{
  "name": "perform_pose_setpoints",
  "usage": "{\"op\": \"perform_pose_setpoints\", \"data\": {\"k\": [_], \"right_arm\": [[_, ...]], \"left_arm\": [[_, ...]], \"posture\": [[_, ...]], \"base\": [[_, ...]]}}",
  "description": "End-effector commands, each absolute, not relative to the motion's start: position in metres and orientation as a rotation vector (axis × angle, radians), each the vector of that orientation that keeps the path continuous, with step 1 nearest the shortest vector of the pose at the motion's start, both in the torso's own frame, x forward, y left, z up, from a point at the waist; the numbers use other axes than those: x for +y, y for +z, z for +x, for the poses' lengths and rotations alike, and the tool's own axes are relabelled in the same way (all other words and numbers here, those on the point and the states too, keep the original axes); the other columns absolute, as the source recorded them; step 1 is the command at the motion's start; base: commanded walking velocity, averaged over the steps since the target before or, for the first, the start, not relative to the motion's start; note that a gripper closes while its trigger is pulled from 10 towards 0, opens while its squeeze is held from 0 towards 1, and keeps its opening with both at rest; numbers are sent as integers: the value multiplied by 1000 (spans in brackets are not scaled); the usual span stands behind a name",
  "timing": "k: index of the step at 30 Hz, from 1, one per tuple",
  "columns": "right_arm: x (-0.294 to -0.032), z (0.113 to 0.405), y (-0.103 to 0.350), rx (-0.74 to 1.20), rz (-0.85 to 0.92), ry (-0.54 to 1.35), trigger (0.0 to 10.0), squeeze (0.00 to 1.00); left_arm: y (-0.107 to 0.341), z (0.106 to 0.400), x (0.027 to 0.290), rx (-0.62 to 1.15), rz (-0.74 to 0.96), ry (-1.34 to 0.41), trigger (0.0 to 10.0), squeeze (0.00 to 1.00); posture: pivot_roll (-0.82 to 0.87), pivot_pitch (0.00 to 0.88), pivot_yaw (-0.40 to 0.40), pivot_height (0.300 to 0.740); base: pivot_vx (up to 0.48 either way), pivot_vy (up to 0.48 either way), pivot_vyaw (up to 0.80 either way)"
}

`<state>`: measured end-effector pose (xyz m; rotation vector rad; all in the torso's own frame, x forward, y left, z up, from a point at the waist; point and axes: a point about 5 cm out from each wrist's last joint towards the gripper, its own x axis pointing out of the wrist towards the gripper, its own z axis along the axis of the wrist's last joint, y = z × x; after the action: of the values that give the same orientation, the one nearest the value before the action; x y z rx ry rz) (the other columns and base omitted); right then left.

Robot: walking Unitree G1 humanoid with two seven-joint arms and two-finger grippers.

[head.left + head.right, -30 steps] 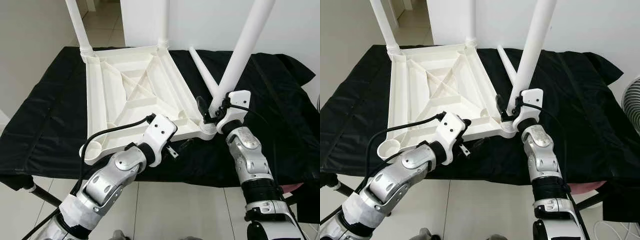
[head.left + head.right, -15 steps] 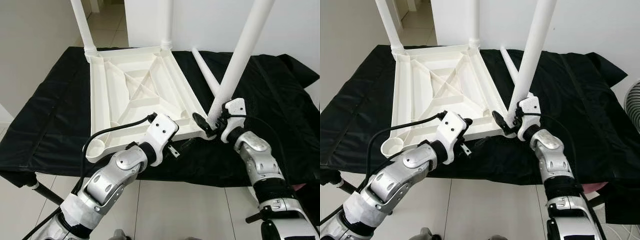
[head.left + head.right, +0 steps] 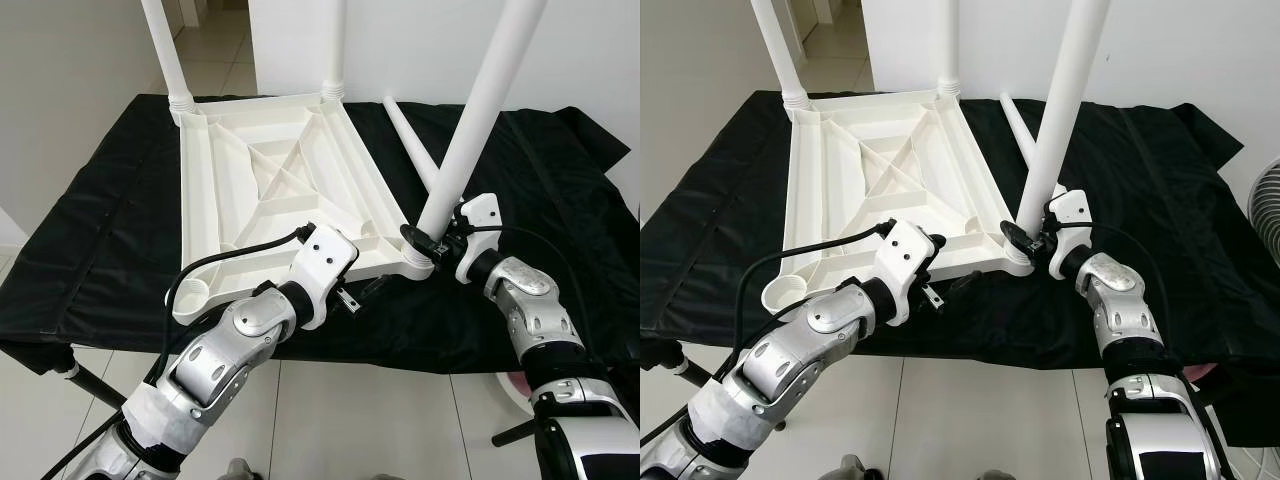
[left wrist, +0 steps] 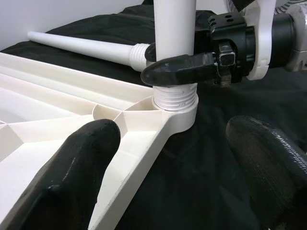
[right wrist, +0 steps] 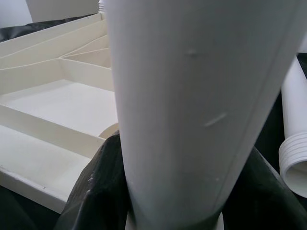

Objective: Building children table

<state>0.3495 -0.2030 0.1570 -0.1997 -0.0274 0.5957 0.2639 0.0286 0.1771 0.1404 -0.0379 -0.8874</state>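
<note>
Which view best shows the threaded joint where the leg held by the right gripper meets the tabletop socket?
The left wrist view: the threaded joint sits unobstructed, right gripper shut on the leg just above. The eye views show it small beside the tabletop; the right wrist view shows the leg's shaft up close.

Two silver, jointed arms end in white wrist housings; a black cable loops over the left one, and the rounded black fingers (image 4: 76, 177) look rubbery, perhaps.
</note>
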Motion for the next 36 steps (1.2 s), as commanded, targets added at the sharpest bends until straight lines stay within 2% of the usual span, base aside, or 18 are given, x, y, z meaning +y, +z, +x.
{"op": "perform_pose_setpoints", "data": {"k": [1, 2, 12, 15, 19, 22, 25, 26, 28, 30, 36], "right_arm": [[-206, 350, 154, -9, -198, 598, 78, 0], [-206, 350, 153, 2, -196, 579, 10000, 0], [-206, 352, 148, 25, -163, 514, 10000, 0], [-205, 356, 147, 28, -124, 374, 10000, 0], [-201, 356, 147, 17, -97, 326, 10000, 0], [-181, 352, 148, -40, -7, 208, 10000, 0], [-178, 350, 147, -46, 9, 156, 10000, 0], [-175, 347, 146, -44, 22, 73, 10000, 0], [-175, 347, 146, -44, 22, 73, 10000, 0], [-166, 337, 144, -32, -11, -74, 10000, 0], [-148, 318, 147, -37, -13, -199, 10000, 0]], "left_arm": [[175, 257, 22, -24, 157, -1052, 10000, 0], [175, 257, 22, -23, 157, -1053, 10000, 0], [175, 256, 22, -21, 153, -1059, 10000, 0], [174, 255, 21, -19, 152, -1064, 10000, 0], [173, 254, 21, -17, 152, -1066, 10000, 0], [172, 253, 19, -14, 147, -1077, 10000, 0], [171, 253, 18, -16, 147, -1081, 10000, 0], [171, 253, 16, -18, 148, -1084, 10000, 0], [171, 253, 16, -18, 148, -1084, 10000, 0], [171, 254, 14, -25, 146, -1089, 10000, 0], [171, 254, 12, -36, 145, -1087, 10000, 0]], "posture": [[-105, 33, 46, 740], [-104, 33, 47, 740], [-106, 33, 45, 740], [-109, 32, 41, 740], [-112, 33, 42, 740], [-125, 34, 41, 740], [-132, 33, 40, 740], [-132, 33, 40, 740], [-132, 33, 40, 740], [-142, 31, 38, 740], [-144, 28, 31, 740]], "base": [[0, 0, 0], [0, 0, 0], [0, 0, 0], [0, 0, 0], [0, 0, 0], [0, 0, 0], [0, 0, 0], [0, 0, 0], [0, 0, 0], [0, 0, 0], [0, 0, 0]]}}
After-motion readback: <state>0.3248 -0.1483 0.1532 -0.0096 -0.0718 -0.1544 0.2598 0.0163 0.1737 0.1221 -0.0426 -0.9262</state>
